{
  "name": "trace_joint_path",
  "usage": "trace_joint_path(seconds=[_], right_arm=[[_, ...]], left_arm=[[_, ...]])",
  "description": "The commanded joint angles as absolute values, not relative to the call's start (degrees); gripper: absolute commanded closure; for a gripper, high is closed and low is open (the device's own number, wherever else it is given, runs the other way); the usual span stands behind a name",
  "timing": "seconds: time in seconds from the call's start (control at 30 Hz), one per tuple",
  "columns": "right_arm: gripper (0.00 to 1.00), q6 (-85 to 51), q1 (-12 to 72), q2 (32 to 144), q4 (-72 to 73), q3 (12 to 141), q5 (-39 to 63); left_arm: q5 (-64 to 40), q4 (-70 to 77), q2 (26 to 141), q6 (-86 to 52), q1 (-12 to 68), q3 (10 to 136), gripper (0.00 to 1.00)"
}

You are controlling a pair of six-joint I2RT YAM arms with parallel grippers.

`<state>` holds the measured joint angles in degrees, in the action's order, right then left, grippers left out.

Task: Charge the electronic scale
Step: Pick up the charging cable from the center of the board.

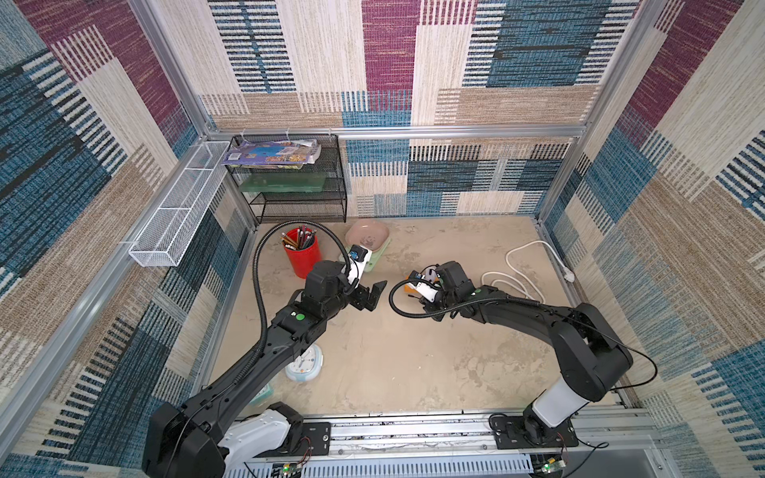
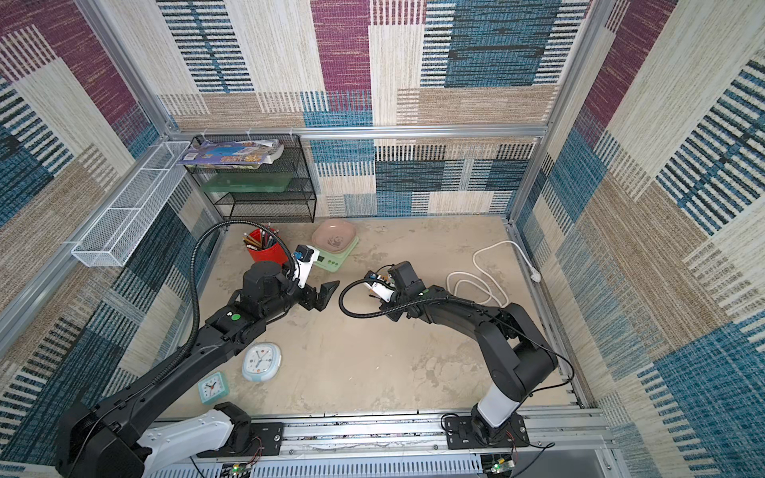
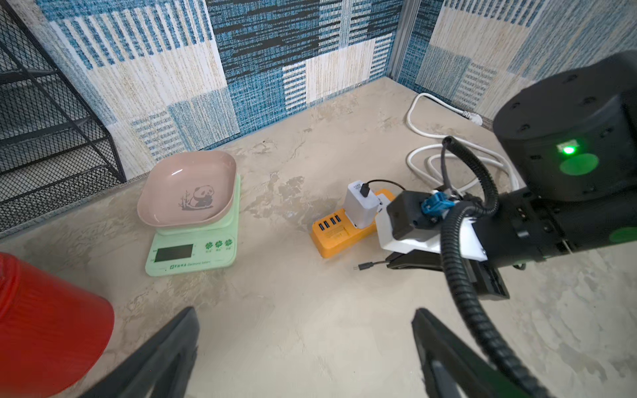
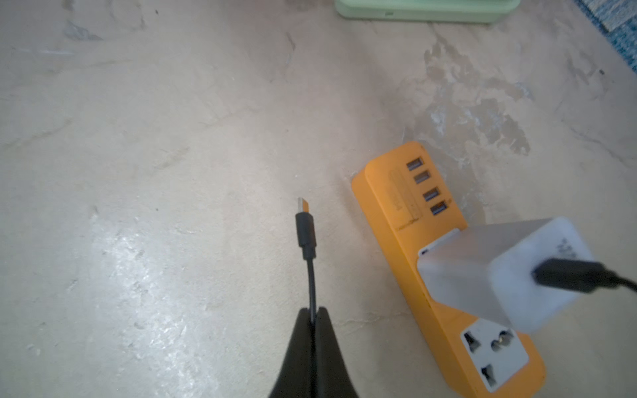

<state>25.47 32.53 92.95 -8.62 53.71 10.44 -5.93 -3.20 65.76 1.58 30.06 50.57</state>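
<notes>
Black cable (image 4: 311,282), pinched behind its plug (image 4: 305,231) by the right gripper (image 4: 313,315), might swivel and miss the electronic scale (image 3: 193,253) far left, its port hardly visible; left gripper (image 3: 303,310) gaped empty.

Red pencil cup (image 1: 302,254) beside black mesh rack (image 1: 289,182); light-blue clock (image 2: 261,361) near small teal clock (image 2: 213,387); white cord (image 1: 538,241) lying looped.

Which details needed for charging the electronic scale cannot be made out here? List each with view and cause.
Right wrist view: electronic scale cut off by the top edge, charging port unclear.
Both top views: orange power strip mostly under the right arm.
Right wrist view: black cable behind the right gripper hidden by its fingers.
</notes>
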Motion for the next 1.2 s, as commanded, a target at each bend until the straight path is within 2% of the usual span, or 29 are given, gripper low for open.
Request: trace_joint_path(seconds=[0.0,0.2,0.37,0.5,0.63,0.93,1.17], right_arm=[[0.98,24.61,30.99,91.94,-3.88,53.09,16.33],[0.95,25.01,28.76,92.15,-3.09,53.63,23.88],[0.95,26.16,26.92,93.23,-5.09,56.11,29.03],[0.95,27.18,26.28,93.47,-5.6,57.08,32.3],[0.95,28.71,26.28,94.71,-8.16,58.89,34.32],[0.93,29.94,26.35,96.38,-10.71,60.56,35.56],[0.93,30.19,26.37,96.23,-11.29,60.42,36.5]], left_arm=[[-10.53,-3.07,68.24,-3.75,29.34,52.06,0.03],[-27.0,-0.06,75.03,-10.54,26.36,52.67,0.14],[-40.66,4.43,81.25,-11.11,23.86,51.69,0.21],[-47.3,4.95,86.15,-8.88,23.09,53.29,0.3],[-49.57,3.15,89.36,-5.26,22.58,55.7,0.35],[-50.96,3.13,95.09,2.31,22.24,58.86,0.37],[-54.32,1.38,99.3,5.34,22.14,61.48,0.45]])
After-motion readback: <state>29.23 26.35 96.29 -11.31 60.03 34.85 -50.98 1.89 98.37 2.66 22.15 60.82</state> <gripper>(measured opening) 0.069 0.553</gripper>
